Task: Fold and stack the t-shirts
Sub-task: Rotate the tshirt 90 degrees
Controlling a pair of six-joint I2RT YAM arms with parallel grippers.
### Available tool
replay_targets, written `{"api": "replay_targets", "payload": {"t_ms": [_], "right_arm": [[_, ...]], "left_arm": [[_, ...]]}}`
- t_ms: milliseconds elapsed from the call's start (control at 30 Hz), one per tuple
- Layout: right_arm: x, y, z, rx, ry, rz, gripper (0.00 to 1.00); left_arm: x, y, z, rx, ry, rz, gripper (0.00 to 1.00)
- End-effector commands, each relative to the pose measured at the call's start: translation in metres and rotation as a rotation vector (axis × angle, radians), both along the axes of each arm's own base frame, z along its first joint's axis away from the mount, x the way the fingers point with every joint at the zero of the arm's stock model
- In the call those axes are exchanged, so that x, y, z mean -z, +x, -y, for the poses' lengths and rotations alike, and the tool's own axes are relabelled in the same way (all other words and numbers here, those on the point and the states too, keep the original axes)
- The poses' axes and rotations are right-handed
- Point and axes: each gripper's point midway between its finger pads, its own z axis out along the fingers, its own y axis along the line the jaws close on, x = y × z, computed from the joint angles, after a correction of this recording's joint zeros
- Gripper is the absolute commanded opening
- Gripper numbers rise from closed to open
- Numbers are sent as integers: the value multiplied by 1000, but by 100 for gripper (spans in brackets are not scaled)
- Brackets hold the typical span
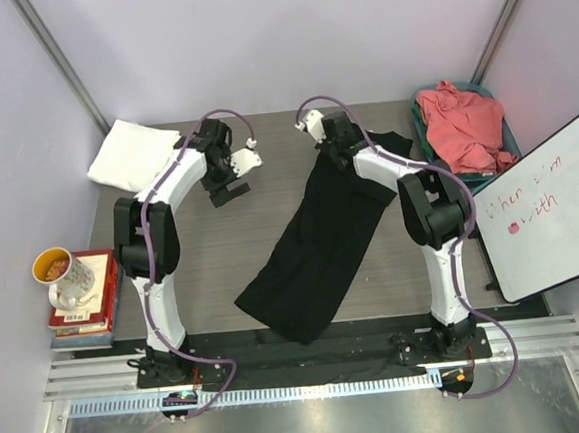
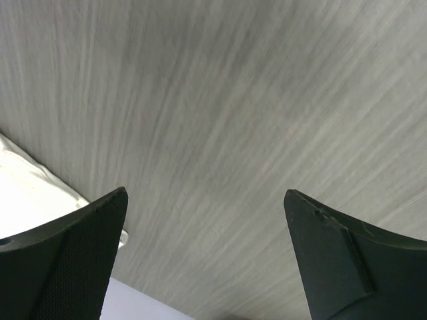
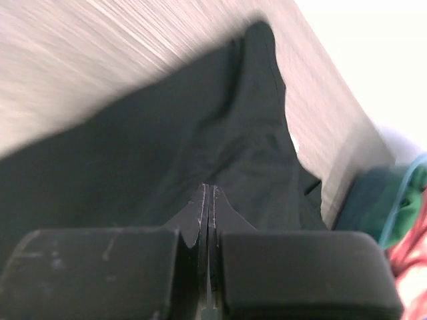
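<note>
We see a grey wood-grain table (image 1: 222,252) boxed in by pale walls, with a metal rail along its near edge. The black t-shirt (image 1: 312,245) lies stretched diagonally from far right toward the near edge. The right gripper (image 3: 208,190) is clenched tight over its far end; we cannot tell whether cloth is caught. The left gripper (image 2: 205,200) hangs released above bare wood, beside the folded white t-shirt (image 1: 129,154) at the far left corner. The pink t-shirt (image 1: 468,122) sits crumpled in a teal bin (image 1: 420,116). A whiteboard (image 1: 555,206) leans at right; a mug (image 1: 63,274) tops some books (image 1: 81,311) at left.
</note>
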Motion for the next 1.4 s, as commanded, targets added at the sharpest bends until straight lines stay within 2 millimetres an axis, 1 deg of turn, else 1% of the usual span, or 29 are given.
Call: {"api": "replay_targets", "payload": {"t_ms": [0, 33, 100, 133, 233, 267, 300, 333, 367, 400, 433, 467, 500, 667, 733, 767, 800, 833, 900, 933, 1033, 1067, 1100, 1167, 1200, 1267, 1300, 1333, 1367], "right_arm": [[-6, 42, 17, 112, -13, 110, 1], [10, 47, 18, 113, -23, 90, 1], [11, 55, 16, 109, -29, 98, 1], [24, 57, 15, 105, -39, 82, 1], [37, 61, 11, 89, -43, 67, 1], [50, 63, 11, 88, -53, 51, 1], [47, 69, 8, 86, -48, 64, 1], [51, 70, 8, 85, -56, 55, 1], [70, 71, 7, 81, -69, 27, 1], [65, 78, 3, 72, -66, 42, 1], [73, 80, 2, 64, -75, 28, 1], [88, 81, 0, 56, -83, 9, 1], [82, 90, -7, 37, -68, 26, 1], [101, 109, -30, -35, -44, 18, 1], [107, 115, -48, -99, -46, 31, 1], [101, 120, -57, -129, -48, 53, 1], [112, 119, -63, -154, -61, 46, 1], [113, 116, -78, -200, -61, 53, 1], [113, 114, -93, -260, -87, 78, 1], [113, 109, -109, -304, -79, 81, 1], [109, 99, -131, -371, -72, 86, 1], [106, 91, -147, -411, -66, 89, 1], [113, 84, -151, -437, -80, 78, 1], [105, 78, -162, -447, -86, 124, 1], [89, 84, -168, -429, -79, 208, 1], [74, 90, -164, -354, -108, 307, 2], [50, 100, -154, -256, -116, 414, 5], [38, 104, -149, -213, -109, 453, 11], [23, 108, -146, -177, -91, 491, 13]], "left_arm": [[-32, 1, -11, -2, -7, 122, 100], [-32, -2, -14, -2, 1, 123, 100], [-31, -7, -19, -15, 8, 118, 100], [-31, -8, -23, -26, 9, 117, 100], [-30, -11, -35, -63, 12, 111, 100], [-29, -12, -39, -70, 16, 107, 100], [-29, -12, -41, -79, 18, 106, 100], [-29, -11, -48, -96, 26, 109, 100], [-29, -11, -52, -103, 30, 107, 100], [-30, -11, -55, -112, 32, 110, 100], [-31, -10, -60, -128, 35, 115, 100], [-32, -10, -63, -138, 43, 116, 100], [-31, -9, -66, -147, 46, 116, 100], [-28, -6, -86, -217, 78, 125, 100], [-27, -5, -92, -234, 94, 140, 100], [-25, -5, -94, -238, 102, 138, 100], [-25, -4, -96, -244, 113, 142, 100], [-25, -4, -97, -250, 119, 146, 100], [-24, -3, -99, -259, 126, 149, 100], [-24, -3, -99, -260, 128, 147, 100], [-24, -1, -100, -272, 133, 157, 100], [-24, -1, -101, -277, 133, 157, 100], [-24, 0, -101, -282, 131, 160, 100], [-24, 0, -100, -287, 129, 162, 100], [-23, 0, -100, -294, 126, 161, 100], [-24, 0, -100, -301, 122, 164, 100], [-23, 0, -99, -307, 118, 164, 100], [-23, -1, -99, -310, 115, 162, 100], [-23, -1, -98, -309, 107, 162, 100]]}}
